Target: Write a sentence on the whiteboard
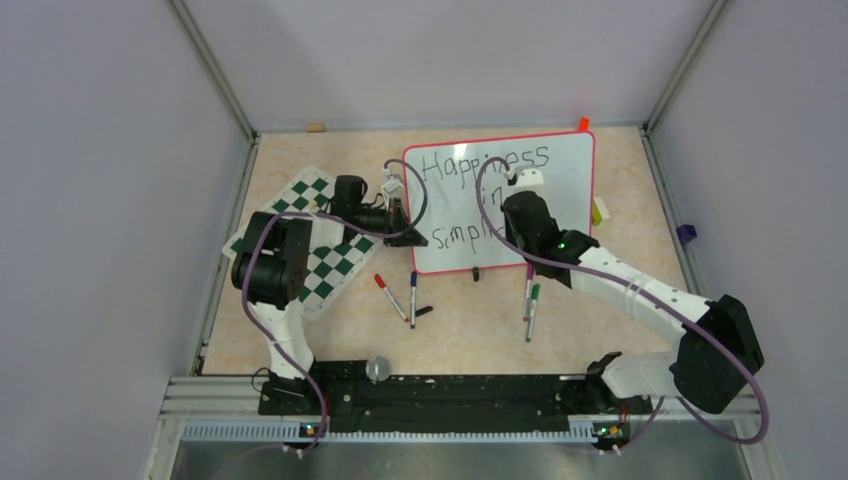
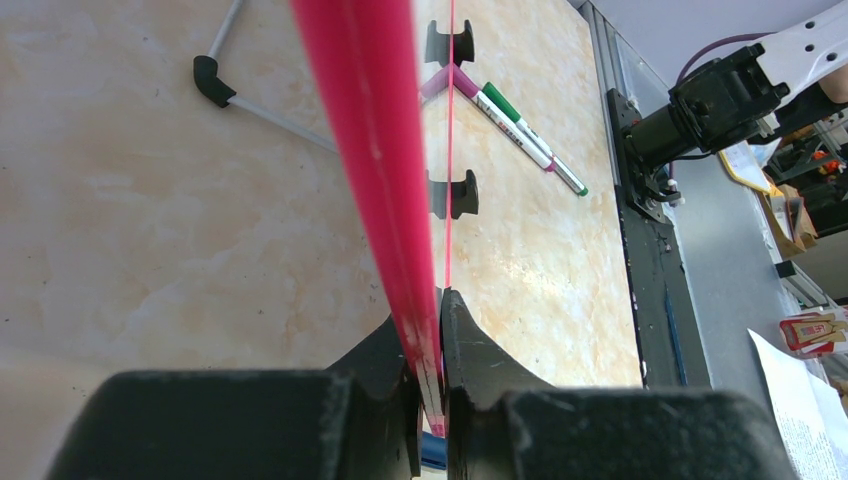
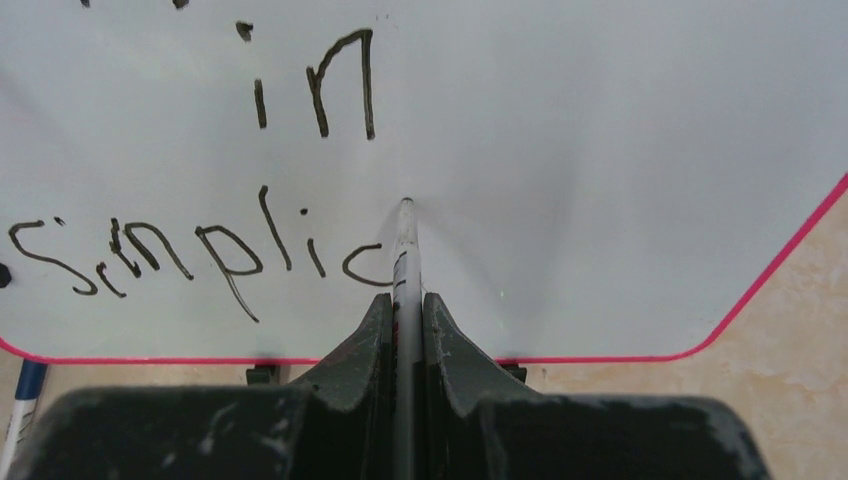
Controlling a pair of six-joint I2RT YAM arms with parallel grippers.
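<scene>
Marker (image 3: 405, 235) pinched in your right hand (image 3: 405, 300) touches the whiteboard (image 3: 600, 150) ahead; your left hand (image 2: 428, 315) clamps its red frame (image 2: 365, 120).

A green-and-white checkered chess mat (image 1: 335, 268) lies on the left of the beige marbled surface (image 1: 460, 335). Toward the front, a red-capped marker (image 1: 392, 298) and a dark-capped marker (image 1: 413, 300) lie close together. Farther right, a green marker (image 1: 532, 315) lies beside a magenta marker (image 1: 528, 288). A small wooden block (image 1: 316, 127) sits at the back edge.

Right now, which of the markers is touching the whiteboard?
The marker clamped in the right gripper, tip on the whiteboard; the others lie loose on the table.
</scene>
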